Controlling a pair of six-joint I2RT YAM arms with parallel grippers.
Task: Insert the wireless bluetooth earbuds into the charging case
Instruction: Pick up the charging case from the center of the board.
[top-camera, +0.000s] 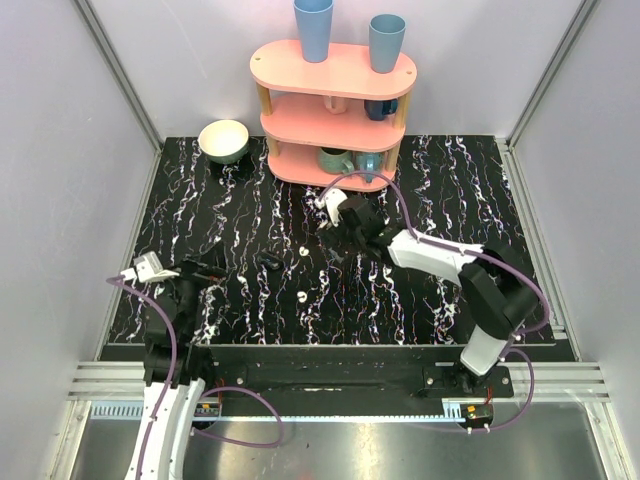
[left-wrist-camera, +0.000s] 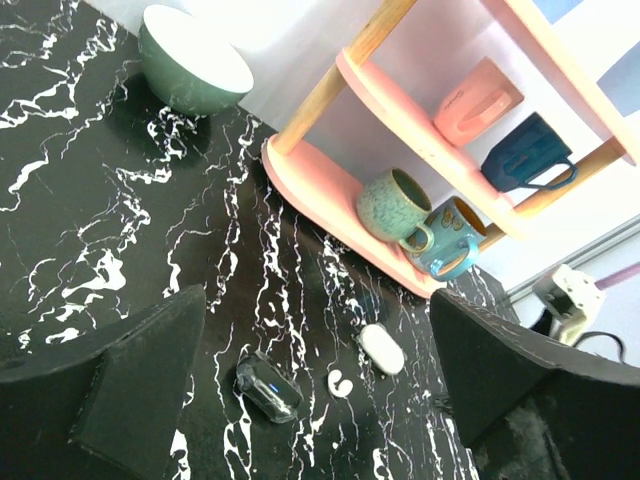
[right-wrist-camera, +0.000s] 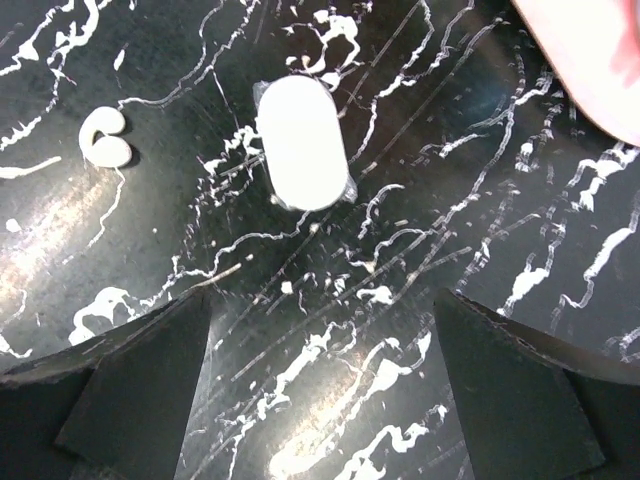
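Black, white-veined surface stretches wide to the right of the right jaws. A pink shelf holding mugs stands close beyond the right jaws, and a green bowl sits far ahead of the left jaws. Both pairs of jaws are spread wide, gripping nothing. Only the wrist views show the charging case, which lies flat just ahead of the right jaws with an earbud to its left. The left wrist view adds a small dark object beside that earbud.
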